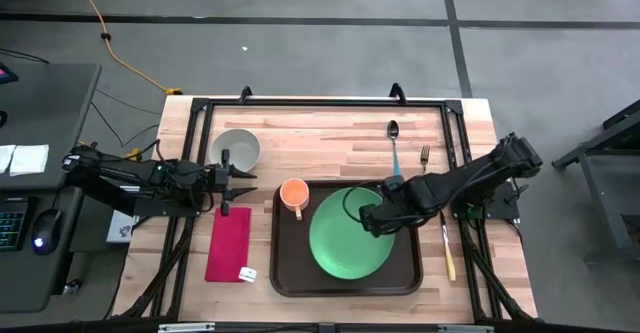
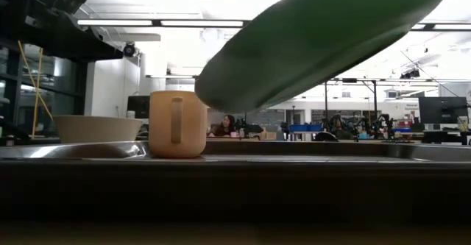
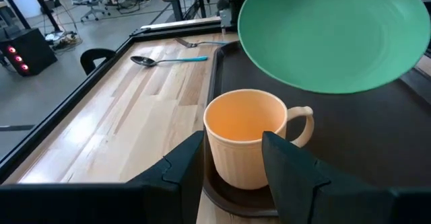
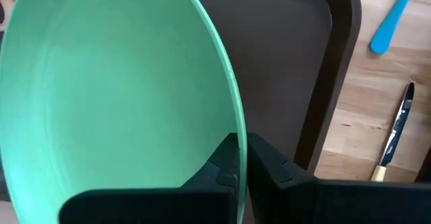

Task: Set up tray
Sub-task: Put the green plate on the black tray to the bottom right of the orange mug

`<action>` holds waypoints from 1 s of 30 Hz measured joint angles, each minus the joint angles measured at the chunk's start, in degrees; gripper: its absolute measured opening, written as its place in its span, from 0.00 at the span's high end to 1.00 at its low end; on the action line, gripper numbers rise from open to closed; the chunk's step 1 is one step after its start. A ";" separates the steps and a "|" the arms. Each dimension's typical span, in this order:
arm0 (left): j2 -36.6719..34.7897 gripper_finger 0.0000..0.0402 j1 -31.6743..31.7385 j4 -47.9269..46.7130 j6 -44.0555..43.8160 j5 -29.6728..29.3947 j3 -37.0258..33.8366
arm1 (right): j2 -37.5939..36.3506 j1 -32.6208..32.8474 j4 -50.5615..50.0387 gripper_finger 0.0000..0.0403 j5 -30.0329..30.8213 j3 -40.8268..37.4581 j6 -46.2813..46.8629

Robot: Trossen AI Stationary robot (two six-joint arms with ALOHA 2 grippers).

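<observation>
The dark brown tray [image 1: 290,273] lies at the table's middle. An orange mug [image 1: 293,195] stands upright on the tray's far left corner. My right gripper [image 1: 372,219] points down over the tray, shut on the round green plate [image 1: 345,241]. In the low view the plate [image 2: 324,39] hangs tilted above the tray's rim [image 2: 309,148]. My left gripper [image 3: 232,173] is open and level at the tray's left edge. Its fingers stand just short of the mug [image 3: 249,133] without touching it. My right gripper pinches the plate's rim [image 4: 234,120] between its two fingers, one on the upper face and one on the underside. The fingers come from above, pointing down. The plate hangs tilted, its held side higher, and its lower edge [image 2: 210,90] is clear of the tray.
A grey bowl [image 1: 237,148] stands at the far left and a red napkin [image 1: 228,243] lies left of the tray. A blue-handled spoon [image 1: 394,143] and a fork [image 1: 424,156] lie beyond the tray. A knife [image 1: 447,248] lies to its right.
</observation>
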 joint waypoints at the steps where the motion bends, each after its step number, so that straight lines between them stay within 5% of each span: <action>1: -0.02 0.55 0.02 0.01 0.01 0.01 0.00 | 0.11 0.00 0.07 1.00 -0.03 0.00 0.00; 15: -0.02 0.55 0.02 0.07 -0.04 1.22 0.00 | 1.31 -0.02 0.52 1.00 -0.04 -0.02 -0.02; 30: 0.00 0.55 0.01 0.18 -1.48 1.96 0.00 | 1.46 0.22 20.41 1.00 -3.51 -15.16 2.54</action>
